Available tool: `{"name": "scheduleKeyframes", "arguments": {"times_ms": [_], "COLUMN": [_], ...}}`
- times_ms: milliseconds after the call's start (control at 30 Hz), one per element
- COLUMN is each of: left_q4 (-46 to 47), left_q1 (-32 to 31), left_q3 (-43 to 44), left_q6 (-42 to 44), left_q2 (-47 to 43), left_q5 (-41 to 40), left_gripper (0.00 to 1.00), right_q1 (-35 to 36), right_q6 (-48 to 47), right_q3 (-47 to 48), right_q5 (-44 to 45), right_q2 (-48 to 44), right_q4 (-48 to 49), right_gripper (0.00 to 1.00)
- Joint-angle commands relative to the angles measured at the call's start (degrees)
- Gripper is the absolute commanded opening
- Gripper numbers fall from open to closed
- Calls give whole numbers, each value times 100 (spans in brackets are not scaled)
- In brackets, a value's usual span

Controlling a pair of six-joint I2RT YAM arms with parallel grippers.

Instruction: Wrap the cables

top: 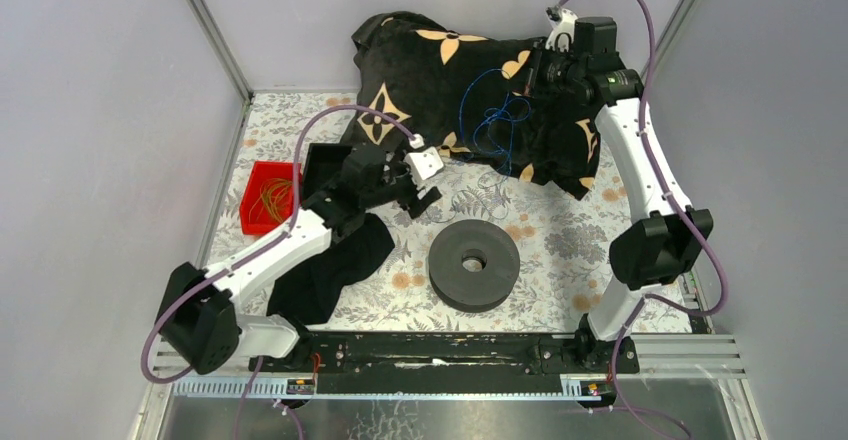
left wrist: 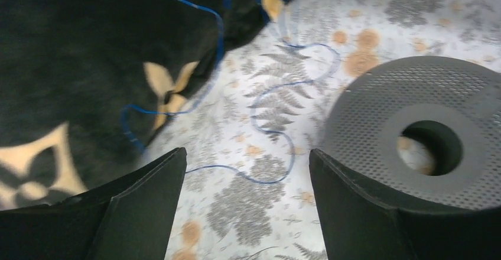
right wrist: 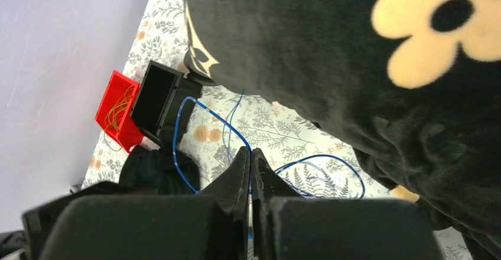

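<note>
The thin blue cables (top: 495, 120) lie in a loose tangle over the black flower-patterned cloth (top: 450, 70) and trail onto the table. My right gripper (top: 529, 80) is raised above the cloth. In the right wrist view it (right wrist: 250, 153) is shut on a blue cable strand (right wrist: 177, 148) that runs between its fingers. My left gripper (top: 425, 196) is open and empty, well above the table. In the left wrist view it (left wrist: 247, 156) hovers over a wavy blue strand (left wrist: 277, 148), without touching it. The black disc spool (top: 474, 263) lies flat to its right and also shows in that view (left wrist: 366, 124).
A red bin (top: 268, 196) with orange-yellow wires sits at the left, an open black box (top: 325, 165) beside it. A dark cloth (top: 330, 265) lies under the left arm. Grey walls enclose the floral table (top: 560, 250).
</note>
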Motion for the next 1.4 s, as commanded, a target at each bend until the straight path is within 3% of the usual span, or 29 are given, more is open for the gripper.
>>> {"name": "scheduleKeyframes", "arguments": {"times_ms": [0,133,433,800,1200,1367], "left_q4": [255,490,104,-1425,-2169,-2196], "left_q1": [-176,-431,-472,-247,14,20], "left_q3": [195,436,1646,3120,4140,4292], "left_q6": [-813,-1099,-1072,726,1794,1969], "left_q2": [668,1425,2988,4300,5360,5561], "left_q5": [828,750,329,844,775,832], "left_gripper": [81,79,71,68,70,61], "right_q1": [-229,-403,-637,-635,-644,-645], "right_q6": [411,630,548,275,217,206], "right_q3": [52,47,118,316,187,204], "right_q5": [-325,-482,-687,-806,-901,-873], "right_q2": [117,270,396,457,484,476], "right_q4": [465,578,429,73,-4,-34], "right_gripper": [0,0,0,0,0,0]}}
